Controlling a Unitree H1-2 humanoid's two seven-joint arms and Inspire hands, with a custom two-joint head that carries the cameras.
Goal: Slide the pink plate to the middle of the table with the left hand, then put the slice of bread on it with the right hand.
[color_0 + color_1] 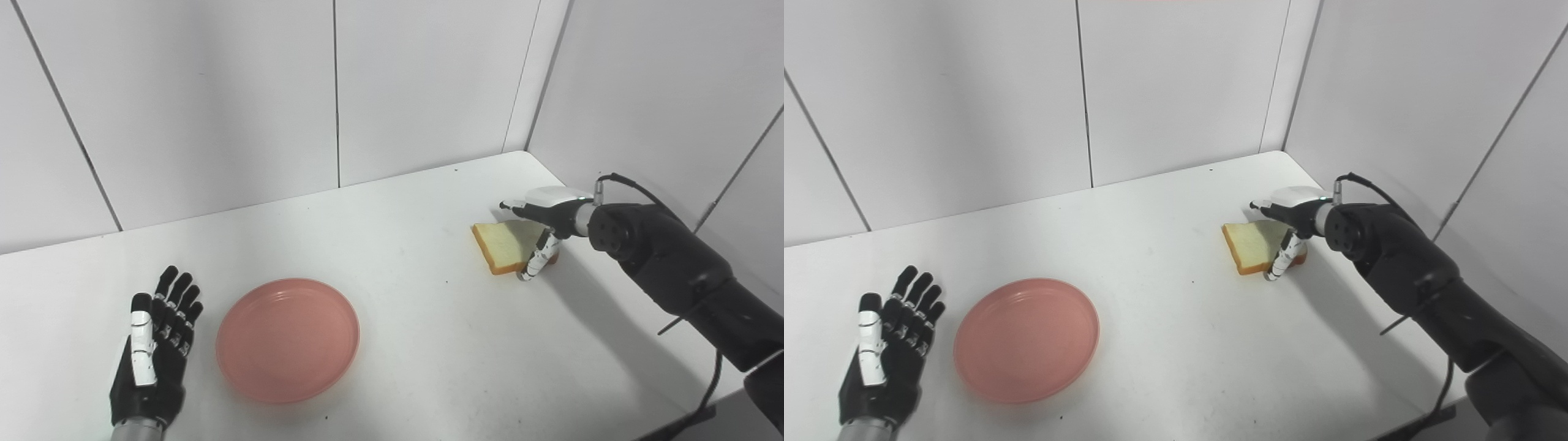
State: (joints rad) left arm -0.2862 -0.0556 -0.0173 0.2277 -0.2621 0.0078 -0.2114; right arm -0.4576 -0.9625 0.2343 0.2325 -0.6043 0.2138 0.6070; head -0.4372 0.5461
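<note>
Across the smooth white table point(416, 318), broad bare room lies between the round, glossy pink plate point(287, 340) near the front-left edge and the square slice of bread point(507, 245) far right. Left hand point(153, 349) hovers open, fingers extended, beside the plate. Right hand point(542, 229) is open over the bread.

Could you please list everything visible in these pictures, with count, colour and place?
plate: one, pink, empty, front left part of the table.
slice of bread: one, pale with tan crust, right rear of the table, under the right hand.
table: one, white, against white wall panels.
left hand: one, black and white, open, beside the plate's left edge, apart from it.
right hand: one, black and white, at the bread; grasp unclear.
</note>
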